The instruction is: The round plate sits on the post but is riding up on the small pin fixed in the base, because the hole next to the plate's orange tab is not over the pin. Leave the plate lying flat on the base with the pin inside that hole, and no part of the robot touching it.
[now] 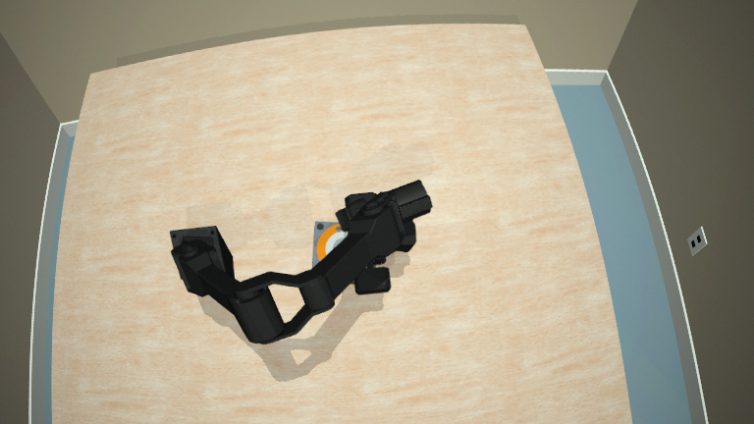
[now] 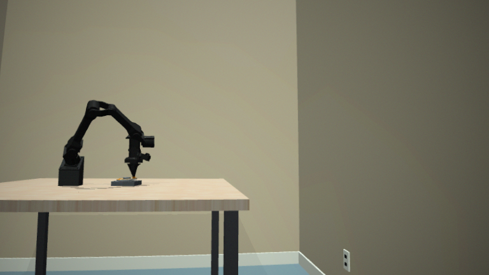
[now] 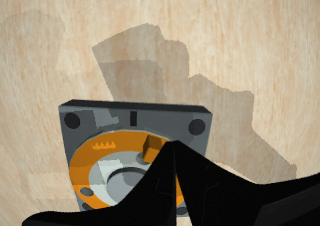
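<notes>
Right now I am looking down through the wrist view, where the gripper (image 3: 175, 149) is filling the lower half of the frame with its two black fingers pressed together into a single point, holding nothing between them. That point is lying over the right side of the round plate (image 3: 100, 156), whose orange ring is sitting low and left of centre in the frame; I cannot tell whether the tip is touching the plate or just hanging above it. The plate is resting on the grey square base (image 3: 167, 121), which is showing dark round marks at its upper left and upper right corners. A pale grey hub is showing inside the orange ring, partly covered by the fingers. In the top view the arm (image 1: 311, 280) is crossing the middle of the wooden table (image 1: 278, 119) and is hiding most of the plate (image 1: 329, 239), leaving only an orange and white sliver beside the wrist. In the exterior view the gripper (image 2: 134, 175) is pointing straight down at the base (image 2: 125, 183), near the left of the frame.
</notes>
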Available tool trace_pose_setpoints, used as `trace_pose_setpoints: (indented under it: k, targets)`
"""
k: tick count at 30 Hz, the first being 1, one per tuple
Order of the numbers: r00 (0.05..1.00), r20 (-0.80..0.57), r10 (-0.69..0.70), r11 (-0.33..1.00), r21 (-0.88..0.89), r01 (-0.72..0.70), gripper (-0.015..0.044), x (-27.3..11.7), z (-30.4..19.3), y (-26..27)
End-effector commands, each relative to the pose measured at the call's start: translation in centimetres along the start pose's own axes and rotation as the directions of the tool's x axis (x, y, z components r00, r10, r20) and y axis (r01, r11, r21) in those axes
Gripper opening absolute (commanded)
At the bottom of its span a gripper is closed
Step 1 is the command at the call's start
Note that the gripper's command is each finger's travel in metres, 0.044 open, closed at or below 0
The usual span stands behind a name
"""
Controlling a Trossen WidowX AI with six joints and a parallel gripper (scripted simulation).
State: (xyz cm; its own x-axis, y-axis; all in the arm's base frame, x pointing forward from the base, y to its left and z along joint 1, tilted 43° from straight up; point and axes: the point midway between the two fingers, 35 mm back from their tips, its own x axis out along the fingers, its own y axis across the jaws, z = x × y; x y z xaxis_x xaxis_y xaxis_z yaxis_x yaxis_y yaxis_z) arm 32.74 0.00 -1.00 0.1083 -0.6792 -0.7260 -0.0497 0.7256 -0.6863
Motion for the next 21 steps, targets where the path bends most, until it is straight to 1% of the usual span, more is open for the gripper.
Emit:
trace_pose_setpoints:
  k: [1,21]
  targets:
    - [1.000,-0.008,0.005,1.000,0.001,-0.005,0.0000,0.2,0.1,0.5]
    - [1.000,-0.007,0.005,1.000,0.001,-0.005,0.0000,0.2,0.7,1.6]
